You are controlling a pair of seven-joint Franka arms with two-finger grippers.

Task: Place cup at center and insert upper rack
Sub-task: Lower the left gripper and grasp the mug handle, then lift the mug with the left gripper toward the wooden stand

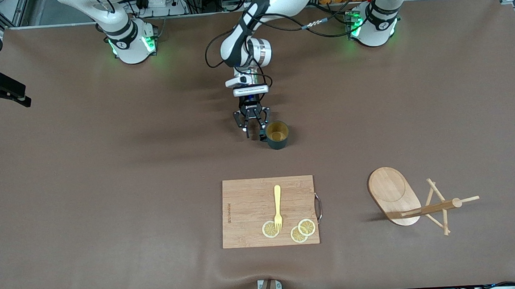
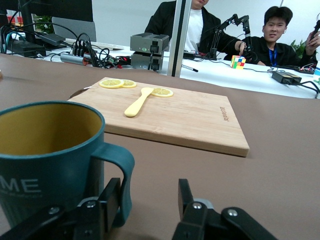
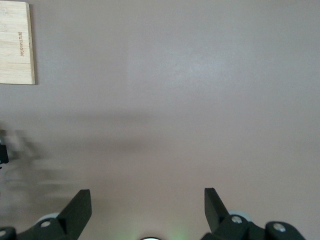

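Left gripper [image 1: 254, 130] sits low at the cup [image 1: 277, 134], jaws parted with the cup's handle [image 2: 118, 172] between them, not clamped yet. Cup stands upright mid-desk, farther from the camera than the cutting board [image 1: 269, 211]. Right gripper [image 3: 147, 210] waits with jaws wide apart over bare desk [image 1: 107, 171]. The upper rack [image 1: 415, 199] lies tipped over toward the left arm's end, lots of room around it.
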